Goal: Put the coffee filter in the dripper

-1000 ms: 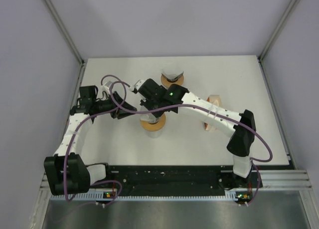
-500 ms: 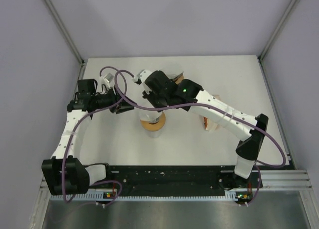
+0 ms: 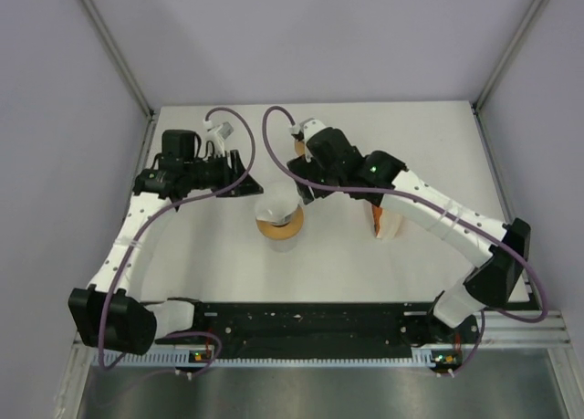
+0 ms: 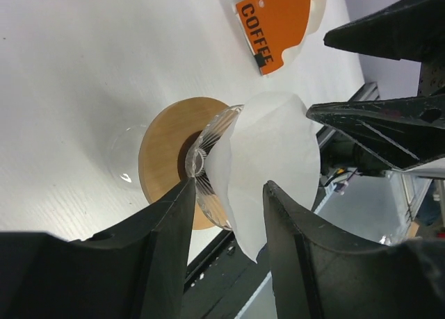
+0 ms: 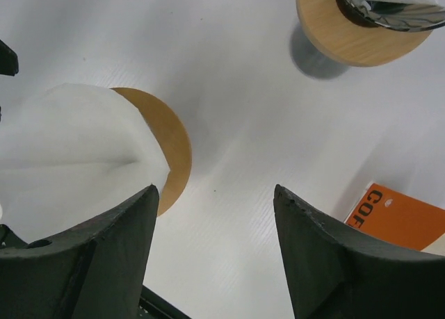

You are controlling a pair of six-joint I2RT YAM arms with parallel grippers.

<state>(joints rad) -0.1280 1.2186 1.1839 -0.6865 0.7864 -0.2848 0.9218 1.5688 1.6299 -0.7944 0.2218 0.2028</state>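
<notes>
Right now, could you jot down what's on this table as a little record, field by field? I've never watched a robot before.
filter: white paper cone, sitting in the dripper, top edge above the rim
dripper: ribbed glass on a wooden ring, mid-table
left fingers: open, holding nothing, at the filter's edge
right fingers: open, holding nothing
second dripper: wooden base, farther back on the table
filter pack: orange, marked COFFEE, lying to the right of the dripper
</notes>
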